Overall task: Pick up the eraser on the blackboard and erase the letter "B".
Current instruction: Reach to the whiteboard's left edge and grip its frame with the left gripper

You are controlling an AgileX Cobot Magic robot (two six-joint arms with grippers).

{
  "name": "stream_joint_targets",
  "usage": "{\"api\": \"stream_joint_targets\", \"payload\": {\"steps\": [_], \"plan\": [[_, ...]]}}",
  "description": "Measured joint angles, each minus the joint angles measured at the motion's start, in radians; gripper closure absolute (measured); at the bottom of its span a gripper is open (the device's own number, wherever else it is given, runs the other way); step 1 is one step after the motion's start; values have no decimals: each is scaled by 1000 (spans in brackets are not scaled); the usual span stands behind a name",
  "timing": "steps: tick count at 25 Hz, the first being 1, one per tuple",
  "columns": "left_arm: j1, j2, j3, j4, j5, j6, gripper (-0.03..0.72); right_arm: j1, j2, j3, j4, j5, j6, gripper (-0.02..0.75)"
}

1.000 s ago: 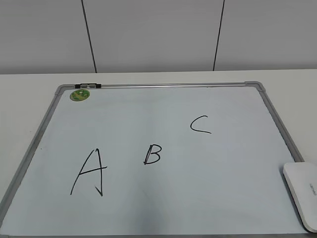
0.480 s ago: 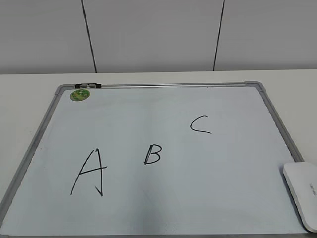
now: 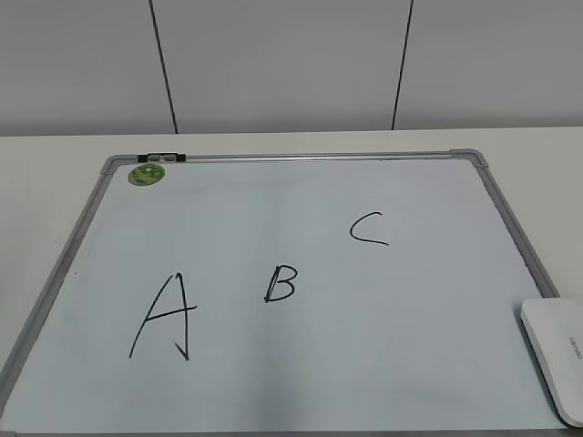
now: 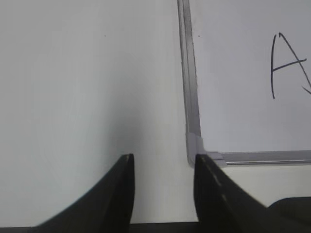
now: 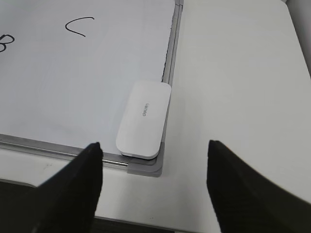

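Eraser point(image 5: 144, 119) lies on the blackboard's point(image 3: 301, 196) near-right corner, well apart from letter "B" point(image 3: 280, 284). Right gripper point(image 5: 153, 182) gapes wide and empty; left gripper point(image 4: 163, 187), over the near-left corner, holds nothing, fingers parted.

I work in what looks like a plain lab or office test room. A bare white table point(image 3: 55, 173) fills the space before me, backed by pale grey wall panels point(image 3: 273, 64) split by thin dark seams. The only furnishing is a framed blackboard point(image 3: 301, 157) lying flat, a round green magnet point(image 3: 146, 174) at its corner.
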Motion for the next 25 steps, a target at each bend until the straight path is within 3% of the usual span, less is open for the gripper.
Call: {"api": "stream_joint_targets", "payload": {"steps": [8,25], "plan": [[0,381,-127,0,-24,-29,377,0,0,0,0,0,0,237],[0,1059,-513,-39,-94,-31,378,0,0,0,0,0,0,237]]}}
